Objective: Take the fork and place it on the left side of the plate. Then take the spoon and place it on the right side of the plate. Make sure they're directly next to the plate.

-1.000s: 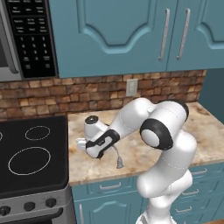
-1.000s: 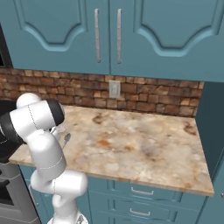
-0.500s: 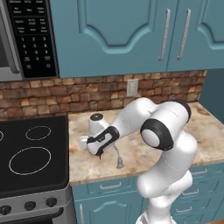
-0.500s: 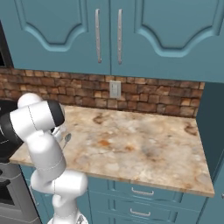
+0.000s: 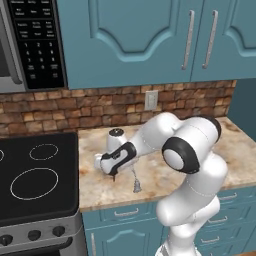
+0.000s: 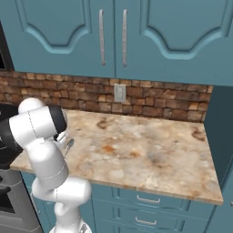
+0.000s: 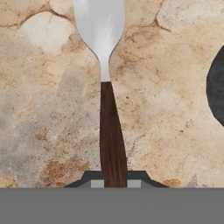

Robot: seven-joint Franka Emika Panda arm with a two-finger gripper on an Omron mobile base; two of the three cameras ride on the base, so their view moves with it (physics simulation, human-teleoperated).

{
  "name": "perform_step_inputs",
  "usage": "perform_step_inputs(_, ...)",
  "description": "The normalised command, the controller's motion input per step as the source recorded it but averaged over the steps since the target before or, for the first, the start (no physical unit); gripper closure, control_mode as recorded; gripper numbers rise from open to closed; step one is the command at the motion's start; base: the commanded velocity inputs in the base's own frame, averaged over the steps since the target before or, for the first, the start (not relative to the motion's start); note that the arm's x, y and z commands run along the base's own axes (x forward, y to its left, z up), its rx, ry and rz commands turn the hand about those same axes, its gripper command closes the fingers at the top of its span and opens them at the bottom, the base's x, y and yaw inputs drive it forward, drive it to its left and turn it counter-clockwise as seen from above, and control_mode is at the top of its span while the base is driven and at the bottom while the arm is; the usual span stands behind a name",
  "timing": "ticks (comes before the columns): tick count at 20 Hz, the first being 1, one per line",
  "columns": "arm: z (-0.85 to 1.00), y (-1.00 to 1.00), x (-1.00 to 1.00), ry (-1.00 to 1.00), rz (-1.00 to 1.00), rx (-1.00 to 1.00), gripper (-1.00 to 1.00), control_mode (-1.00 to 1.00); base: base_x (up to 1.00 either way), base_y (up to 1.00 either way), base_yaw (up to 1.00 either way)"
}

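Note:
The fork (image 7: 109, 131) lies on the marbled counter, its silver head pointing away from me and its dark brown handle running down between my finger tips. My gripper (image 7: 112, 183) is shut on the end of that handle. From the left base view the gripper (image 5: 114, 172) sits low on the counter near the stove, at the end of the bent arm. The silver spoon (image 5: 136, 183) lies just to its right, near the counter's front edge, and also shows beside the arm (image 6: 69, 144). The plate is hidden from view.
My pale wrist joint with its dark top shows just behind the hand; a dark round shape (image 7: 216, 87) shows at the right of the hand view. The black stove (image 5: 35, 180) borders the counter (image 6: 145, 154) on the left. Brick backsplash and blue cabinets rise behind.
The jaws have closed from wide open onto the fork's handle. The arm has shifted slightly, and the spoon has stayed where it was.

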Motion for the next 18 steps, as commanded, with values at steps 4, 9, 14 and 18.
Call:
perform_step_inputs(4,0.57,0.0,-0.12,0.03,0.01,0.06,1.0,-1.0,0.0,0.0,0.0)
perform_step_inputs(9,0.94,0.01,-0.46,0.11,0.0,0.01,1.0,-1.0,0.0,0.0,0.0)
perform_step_inputs(14,0.59,-0.08,-0.89,0.09,-0.01,0.01,1.0,-1.0,0.0,0.0,0.0)
perform_step_inputs(18,0.11,-0.34,-0.68,0.0,0.0,0.0,1.0,-1.0,0.0,0.0,0.0)
